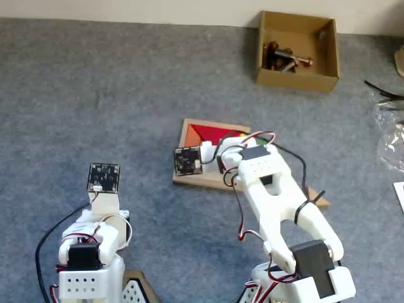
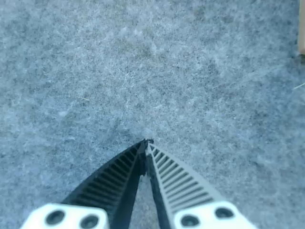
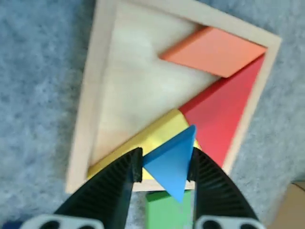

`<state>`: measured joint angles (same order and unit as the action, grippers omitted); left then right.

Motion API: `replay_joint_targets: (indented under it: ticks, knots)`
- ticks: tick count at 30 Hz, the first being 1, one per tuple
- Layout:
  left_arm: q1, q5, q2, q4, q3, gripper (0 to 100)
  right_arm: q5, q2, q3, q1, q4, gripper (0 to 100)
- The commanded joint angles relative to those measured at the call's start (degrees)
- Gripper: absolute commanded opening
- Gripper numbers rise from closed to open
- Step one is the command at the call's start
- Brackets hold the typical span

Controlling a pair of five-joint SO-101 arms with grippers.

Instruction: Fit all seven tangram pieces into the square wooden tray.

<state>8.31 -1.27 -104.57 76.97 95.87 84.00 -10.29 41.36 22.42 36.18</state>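
Blue triangle (image 3: 170,164) clamped in right jaws over tray (image 3: 88,109) rim, bare wood (image 3: 138,90) beyond; left jaws together.

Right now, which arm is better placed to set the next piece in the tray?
Right: the right gripper holds the blue triangle over the tray; the left gripper is shut over carpet, away from it.

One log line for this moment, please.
left hand: shut, over bare carpet | right hand: shut on blue triangle, at tray edge | in tray: orange piece, red piece, yellow piece
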Motion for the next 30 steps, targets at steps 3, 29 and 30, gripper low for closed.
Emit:
replay_joint_targets:
  ticks: [3, 29, 30]
  knots:
    - [0.7, 0.4, -0.3, 0.4, 1.3, 1, 1.1, -3.1, -0.9, 1.5, -5.7, 13.8]
    - [0.7, 0.4, -0.3, 0.4, 1.3, 1, 0.7, -3.1, 2.6, 12.6, -3.6, 14.2]
    - [0.7, 0.4, -0.3, 0.4, 1.3, 1, 0.7, -3.1, 3.0, 12.7, -3.6, 14.2]
